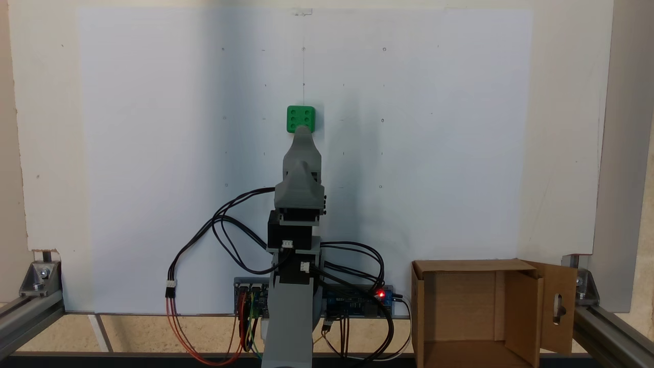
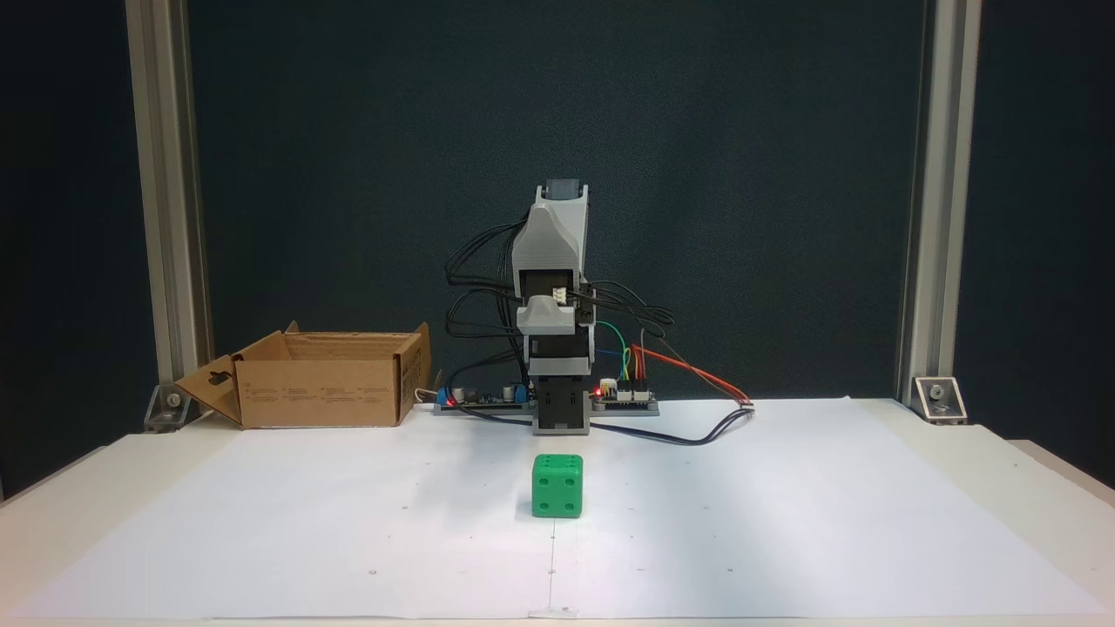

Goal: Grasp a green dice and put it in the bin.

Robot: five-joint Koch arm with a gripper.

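The green dice [image 1: 300, 117] [image 2: 557, 485] sits on the white paper, straight ahead of the arm's base, six pips up. The arm is folded over its base. In a fixed view the grey gripper [image 1: 302, 132] points toward the dice and its tip overlaps the dice's lower edge in the picture. In the other fixed view the gripper [image 2: 550, 306] is raised and well behind the dice, touching nothing. The two jaws cannot be told apart. The bin [image 1: 460, 301] [image 2: 322, 392], an open cardboard box with a slotted flap, stands beside the arm's base.
Circuit boards [image 1: 357, 299] [image 2: 623, 394] with a red light and loose cables [image 1: 225, 230] lie around the base. Aluminium frame posts [image 2: 165, 218] stand at the table's corners. The white paper sheet [image 2: 784, 505] covers the table around the dice.
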